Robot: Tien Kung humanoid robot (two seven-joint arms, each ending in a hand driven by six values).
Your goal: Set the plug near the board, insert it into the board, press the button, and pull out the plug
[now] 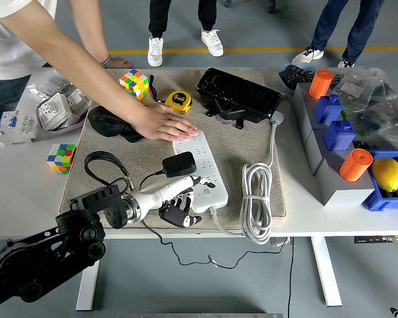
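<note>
Lifting away over the near end of the white power strip (200, 173), the left hand (179, 202) has its index finger extended, the others curled, and holds nothing. A black plug (179, 164) sits in the strip, whose far end a person's hand (164, 124) pins to the surface (26, 199).

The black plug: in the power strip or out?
In. The black plug sits flat on the white power strip, prongs hidden, its cable trailing left.

The left arm reaches in from the lower left, forearm angled up and to the right. The left hand (178, 202) is low, palm down, index finger extended, the others curled loosely under. A person's hand (160, 123) presses flat, arm stretched in from the top left.
</note>
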